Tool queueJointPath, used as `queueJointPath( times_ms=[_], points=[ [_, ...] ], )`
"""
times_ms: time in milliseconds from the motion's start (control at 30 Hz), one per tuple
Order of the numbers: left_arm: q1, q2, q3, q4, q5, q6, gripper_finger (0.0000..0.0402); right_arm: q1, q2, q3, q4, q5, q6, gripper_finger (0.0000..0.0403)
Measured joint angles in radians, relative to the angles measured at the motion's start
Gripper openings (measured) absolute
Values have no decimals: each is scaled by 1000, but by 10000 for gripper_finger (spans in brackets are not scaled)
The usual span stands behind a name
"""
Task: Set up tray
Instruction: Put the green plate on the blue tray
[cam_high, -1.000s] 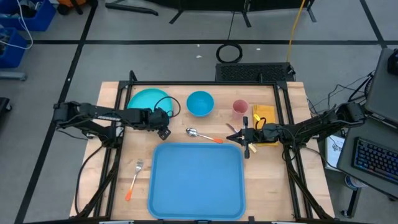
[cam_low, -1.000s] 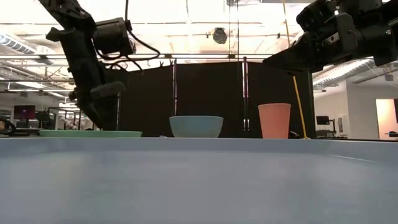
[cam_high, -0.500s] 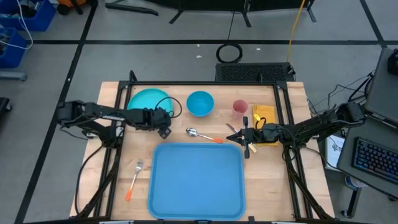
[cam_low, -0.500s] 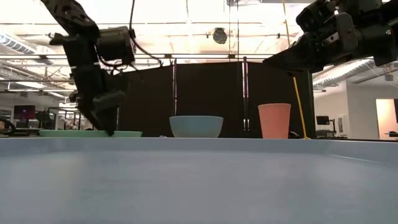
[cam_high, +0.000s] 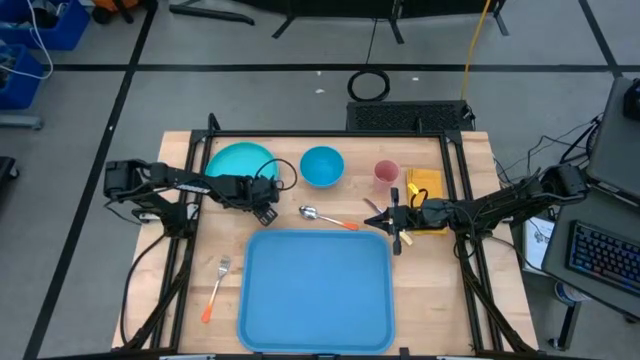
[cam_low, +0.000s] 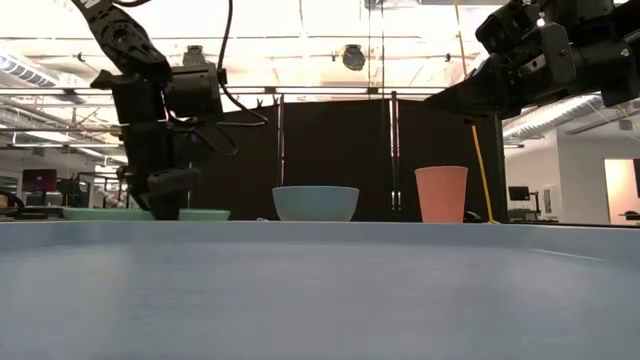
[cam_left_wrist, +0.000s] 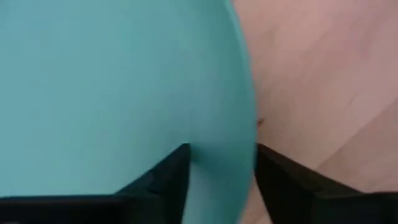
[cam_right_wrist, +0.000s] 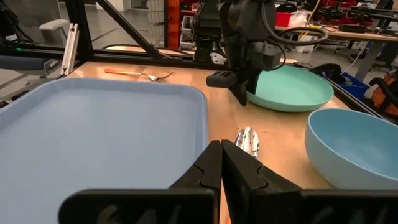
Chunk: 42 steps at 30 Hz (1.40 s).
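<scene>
The blue tray (cam_high: 317, 290) lies bare at lower centre of the worktop (cam_high: 450, 260); nothing is loaded yet. The left gripper (cam_high: 262, 195) straddles the turquoise plate (cam_high: 238, 160) rim, closing. The right gripper (cam_high: 383, 221) hovers shut, empty.

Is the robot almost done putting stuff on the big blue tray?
Not yet, it has only begun. The tray is bare. The left gripper has its fingers around the rim of the plate, which sits on the table. The bowl, cup, spoon, fork and napkin are all off the tray. The right gripper waits shut.
</scene>
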<state>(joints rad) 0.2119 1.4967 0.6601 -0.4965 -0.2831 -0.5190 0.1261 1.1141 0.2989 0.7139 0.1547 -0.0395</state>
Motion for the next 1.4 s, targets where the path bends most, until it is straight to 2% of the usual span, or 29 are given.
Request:
queueJointPath(
  times_ms=[167,233,367,633,800,1067,1267,1400],
  points=[
    [1,0,1,1,-28,43,32,0,0,0,0,0,1,0],
    [1,0,0,-2,-48,57,17,0,0,0,0,0,1,0],
    [-6,1,0,-4,-64,77,22,0,0,0,0,0,1,0],
    [-68,2,-3,-18,-148,85,8,0,0,0,-1,0,1,0],
    [-115,-4,11,-66,-187,51,8,0,0,0,-10,0,1,0],
    [-206,-75,73,-110,-236,27,8,0,0,0,-14,0,1,0],
    [-302,-153,149,-211,-340,-11,8,0,0,0,-16,0,2,0],
    [-370,-180,215,-237,-364,-11,8,0,1,0,-15,1,2,0]
  ],
)
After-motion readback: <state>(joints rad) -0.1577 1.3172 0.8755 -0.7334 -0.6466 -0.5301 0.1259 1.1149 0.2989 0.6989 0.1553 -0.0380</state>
